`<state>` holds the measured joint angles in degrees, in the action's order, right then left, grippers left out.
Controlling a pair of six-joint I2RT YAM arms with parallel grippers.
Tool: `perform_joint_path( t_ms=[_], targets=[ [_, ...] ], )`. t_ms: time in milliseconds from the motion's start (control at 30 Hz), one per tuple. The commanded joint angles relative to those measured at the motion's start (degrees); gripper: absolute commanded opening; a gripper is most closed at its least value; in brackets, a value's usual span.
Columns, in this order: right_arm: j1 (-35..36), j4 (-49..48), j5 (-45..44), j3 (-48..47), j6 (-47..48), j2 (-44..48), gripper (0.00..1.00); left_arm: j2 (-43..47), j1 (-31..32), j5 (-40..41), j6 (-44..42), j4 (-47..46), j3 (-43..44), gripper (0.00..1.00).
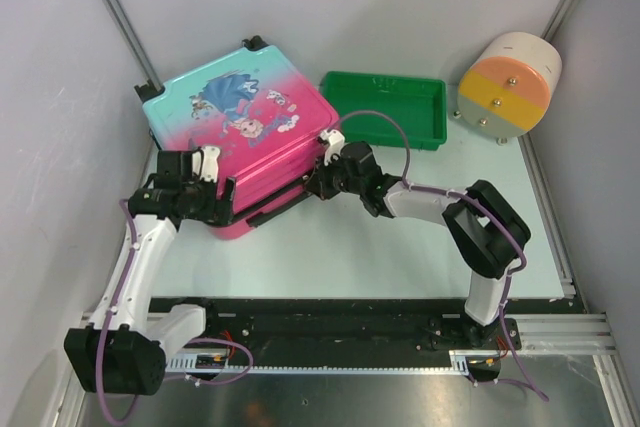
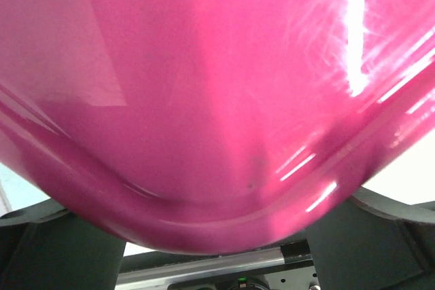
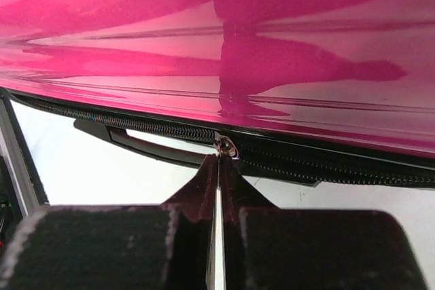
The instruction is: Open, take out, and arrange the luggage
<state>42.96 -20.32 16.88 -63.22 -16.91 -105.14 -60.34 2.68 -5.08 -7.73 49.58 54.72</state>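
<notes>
The luggage [image 1: 240,107] lies flat at the back left, teal fading to pink, with a cartoon print on its lid. Its glossy pink shell fills the left wrist view [image 2: 204,100]. My left gripper [image 1: 215,187] is at the near-left corner, open wide with that rounded corner between its dark fingers [image 2: 380,236]. My right gripper [image 1: 318,179] is at the near side by the black handle [image 3: 149,144]. It is shut on the metal zipper pull [image 3: 224,146] of the black zipper [image 3: 319,164] below the pink shell [image 3: 204,32].
A green plastic tray [image 1: 380,79] sits just right of the luggage. A white-and-orange cylinder [image 1: 510,82] stands at the back right. Grey walls with metal posts close in both sides. Pale table [image 1: 340,257] lies between the luggage and the arm bases.
</notes>
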Motion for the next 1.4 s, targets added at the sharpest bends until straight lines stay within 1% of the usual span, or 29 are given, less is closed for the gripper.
perform_joint_path(
  t_ms=[0, 100, 167, 300, 367, 467, 500, 533, 567, 633, 733, 867, 967, 1033, 1167, 1267, 1300, 1367],
  targets=[
    [1.2, -5.1, 7.7, -4.7, -3.2, 0.9, 0.00, 0.8, 5.9, -25.5, -3.0, -15.2, -2.9, 0.95],
    [3.5, -2.6, 11.4, -4.5, -7.1, 2.3, 0.00, 6.3, 5.9, -27.4, -2.1, -15.3, -4.9, 0.95],
    [5.8, -0.4, 10.7, -4.5, -7.7, 3.0, 0.00, 9.1, 5.9, -27.2, -1.4, -15.4, -6.1, 0.95],
    [8.4, 1.2, 6.5, -4.2, -6.9, 3.1, 0.00, 11.1, 5.9, -21.1, -0.4, -15.3, -5.6, 0.94],
    [8.6, 1.4, 4.8, -4.2, -5.7, 2.9, 0.00, 12.8, 5.8, -19.8, -1.6, -15.2, -5.4, 0.94],
    [7.8, 1.6, 0.8, -4.3, -2.1, 2.7, 0.00, 15.9, 5.9, -20.0, -8.2, -13.0, -4.1, 0.95],
    [6.6, 1.5, -0.2, -4.2, -1.1, 2.5, 0.00, 16.1, 5.9, -19.6, -12.5, -10.4, -2.5, 0.96],
    [5.9, 1.6, -0.6, -4.2, -0.6, 2.2, 0.00, 16.1, 5.9, -19.2, -14.5, -8.6, -1.5, 0.97],
    [5.4, 2.0, -1.4, -4.2, 0.0, 2.0, 0.00, 15.0, 5.9, -16.4, -15.9, -6.8, -0.2, 0.97],
    [3.8, 1.9, -1.5, -4.2, 2.2, 1.5, 0.00, 14.0, 5.2, -12.3, -16.6, -4.1, 2.6, 0.97],
    [2.1, -1.3, -1.3, -4.4, 3.4, 0.6, 0.00, 14.2, 3.0, -12.6, -17.8, -2.8, 4.1, 0.97],
    [1.6, -6.9, -1.7, -4.4, 5.0, -0.5, 0.00, 13.8, 2.8, -14.5, -17.4, -2.8, 4.2, 0.97],
    [2.5, -4.9, -0.2, -4.4, 3.0, 0.5, 0.00, 12.3, 2.7, -12.0, -19.0, -3.0, 2.6, 0.96],
    [3.7, -2.3, 1.4, -4.3, 1.7, 1.3, 0.00, 11.0, 2.7, -12.2, -18.6, -3.3, 1.4, 0.95],
    [7.8, -3.2, 2.6, -2.3, -3.7, 2.9, 0.00, 9.6, 2.7, -15.1, -14.9, -4.9, 0.0, 0.93],
    [11.7, -4.4, 0.9, -2.2, -6.8, 2.9, 0.00, 9.4, 2.7, -16.6, -11.2, -7.4, -1.0, 0.92],
    [13.5, -4.9, -0.9, -2.2, -7.9, 3.0, 0.00, 9.3, 2.7, -17.0, -9.9, -7.7, -1.5, 0.92],
    [15.0, -6.3, -3.2, -2.1, -9.3, 2.7, 0.00, 9.3, 2.7, -17.9, -8.4, -8.8, -1.8, 0.90]
  ],
)
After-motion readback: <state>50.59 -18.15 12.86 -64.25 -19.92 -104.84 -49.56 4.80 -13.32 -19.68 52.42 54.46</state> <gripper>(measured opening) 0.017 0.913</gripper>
